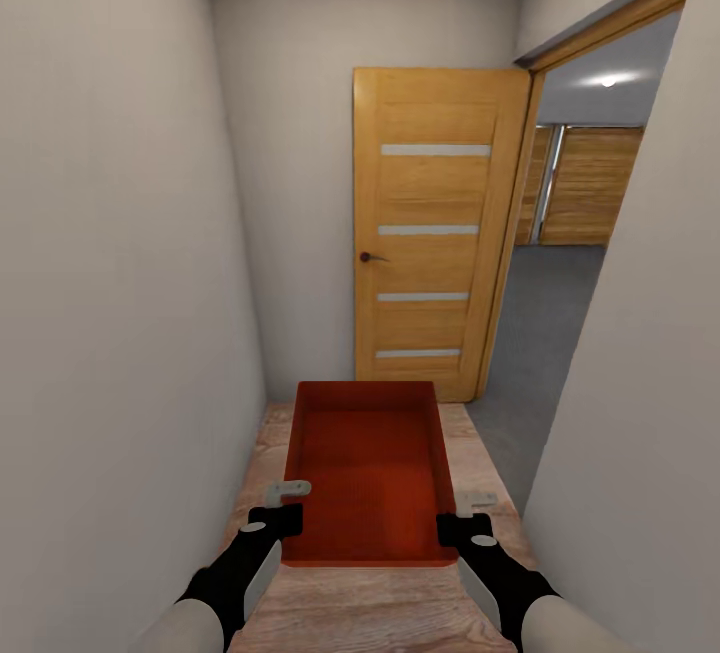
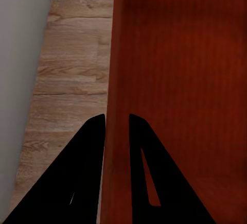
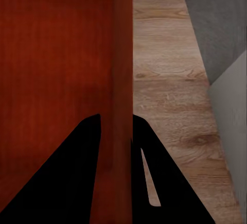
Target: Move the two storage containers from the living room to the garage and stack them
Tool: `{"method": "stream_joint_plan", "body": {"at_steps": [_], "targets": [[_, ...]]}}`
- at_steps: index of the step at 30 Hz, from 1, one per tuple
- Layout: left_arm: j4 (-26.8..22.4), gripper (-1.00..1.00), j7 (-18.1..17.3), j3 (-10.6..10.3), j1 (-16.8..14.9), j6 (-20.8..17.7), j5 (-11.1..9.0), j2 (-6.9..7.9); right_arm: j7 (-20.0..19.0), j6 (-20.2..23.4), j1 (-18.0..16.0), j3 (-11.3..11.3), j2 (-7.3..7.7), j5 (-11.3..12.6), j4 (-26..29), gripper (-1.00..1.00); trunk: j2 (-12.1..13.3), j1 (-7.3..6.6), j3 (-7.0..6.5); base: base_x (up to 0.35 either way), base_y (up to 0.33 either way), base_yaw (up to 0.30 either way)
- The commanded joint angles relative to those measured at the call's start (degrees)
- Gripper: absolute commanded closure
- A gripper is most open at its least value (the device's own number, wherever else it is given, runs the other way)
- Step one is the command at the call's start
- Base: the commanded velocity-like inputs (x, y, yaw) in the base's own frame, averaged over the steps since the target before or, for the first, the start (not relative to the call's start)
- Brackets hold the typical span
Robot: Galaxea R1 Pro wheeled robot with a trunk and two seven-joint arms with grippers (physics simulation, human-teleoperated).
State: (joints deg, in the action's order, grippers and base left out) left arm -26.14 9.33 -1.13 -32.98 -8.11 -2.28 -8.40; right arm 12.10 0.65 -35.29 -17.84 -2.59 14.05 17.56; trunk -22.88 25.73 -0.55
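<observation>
I hold one red-orange storage container (image 1: 365, 473) level in front of me, above the wood-plank hallway floor. My left gripper (image 1: 285, 523) is shut on its left wall near the near corner, and the left wrist view has the thin wall (image 2: 116, 69) pinched at the gripper (image 2: 117, 117). My right gripper (image 1: 455, 530) is shut on the right wall, and the right wrist view has that wall (image 3: 121, 54) clamped at the gripper (image 3: 117, 116). The bin is empty inside. Through the doorway at right lies the garage's grey floor (image 1: 545, 323).
I stand in a narrow hallway with a white wall (image 1: 110, 283) close on the left and another (image 1: 650, 413) close on the right. An open wooden door (image 1: 435, 233) stands ahead against the end wall. The garage's wood-slat door (image 1: 590, 183) lies beyond the opening.
</observation>
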Motion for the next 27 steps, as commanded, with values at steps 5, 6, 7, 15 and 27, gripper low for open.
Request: {"method": "stream_joint_plan", "body": {"at_steps": [5, 6, 7, 15, 27], "targets": [[-0.14, 1.0, 4.03, 1.57, 0.02, -0.42, 0.52, 0.49, -0.06, 0.05, -0.05, 0.7, 0.04, 0.81, 0.28, 1.0, -0.04, 0.05, 0.02, 0.323, 0.088, 0.0], [-0.14, 1.0, 4.03, 1.57, 0.02, -0.42, 0.52, 0.49, -0.06, 0.05, -0.05, 0.7, 0.04, 0.81, 0.28, 1.0, -0.04, 0.05, 0.02, 0.323, 0.088, 0.0], [-0.14, 1.0, 4.03, 1.57, 0.02, -0.42, 0.52, 0.49, -0.06, 0.05, -0.05, 0.7, 0.04, 0.81, 0.28, 1.0, -0.04, 0.05, 0.02, 0.323, 0.088, 0.0], [-0.14, 1.0, 4.01, 1.57, 0.02, -0.42, 0.52, 0.44, -0.06, 0.05, -0.05, 0.7, 0.04, 0.81, 0.28, 1.0, -0.04, 0.05, 0.02, 0.323, 0.088, 0.0], [-0.14, 1.0, 4.03, 1.57, 0.02, -0.42, 0.52, 0.4, -0.06, 0.05, -0.05, 0.7, 0.03, 0.81, 0.28, 1.0, -0.04, 0.05, 0.02, 0.323, 0.088, 0.0]]}}
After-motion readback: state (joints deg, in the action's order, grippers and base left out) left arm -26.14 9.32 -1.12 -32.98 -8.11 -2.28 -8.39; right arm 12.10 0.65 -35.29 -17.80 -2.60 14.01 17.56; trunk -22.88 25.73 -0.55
